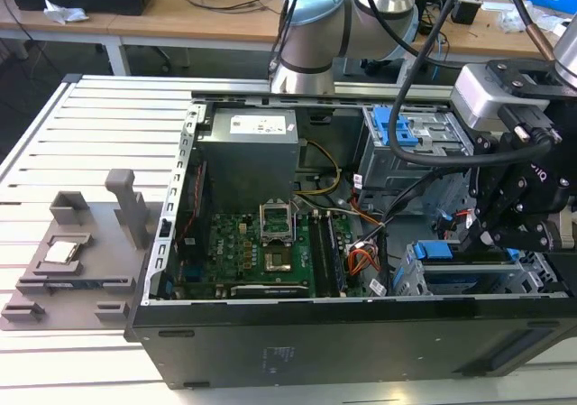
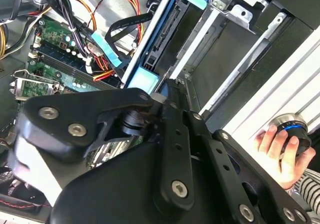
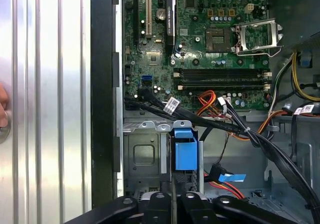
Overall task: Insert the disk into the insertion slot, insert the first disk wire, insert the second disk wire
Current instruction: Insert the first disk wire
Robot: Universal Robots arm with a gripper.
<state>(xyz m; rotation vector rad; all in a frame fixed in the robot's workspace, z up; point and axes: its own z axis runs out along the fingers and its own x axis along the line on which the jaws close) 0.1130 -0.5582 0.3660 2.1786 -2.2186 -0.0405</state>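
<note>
The disk (image 3: 185,154) stands on edge in its blue carrier inside the insertion slot (image 3: 142,154), a silver metal cage at the case's corner on the exterior view's right (image 1: 415,283). My gripper (image 3: 172,199) sits right at the disk's (image 2: 150,79) outer blue end with its black fingers (image 2: 167,114) drawn together; a pinch on the carrier cannot be made out. The first disk wire (image 3: 220,186), thin and red, lies loose beside the slot, its dark connector unplugged. Which loose cable is the second disk wire I cannot tell.
The open computer case (image 1: 270,351) lies on a slotted aluminium table (image 1: 90,152). A taller grey bay with a blue latch (image 1: 397,130) stands behind the slot. Black and orange cable bundles (image 3: 240,129) cross between the motherboard (image 3: 200,44) and the slot. A hand (image 2: 277,151) grips a knob outside the case.
</note>
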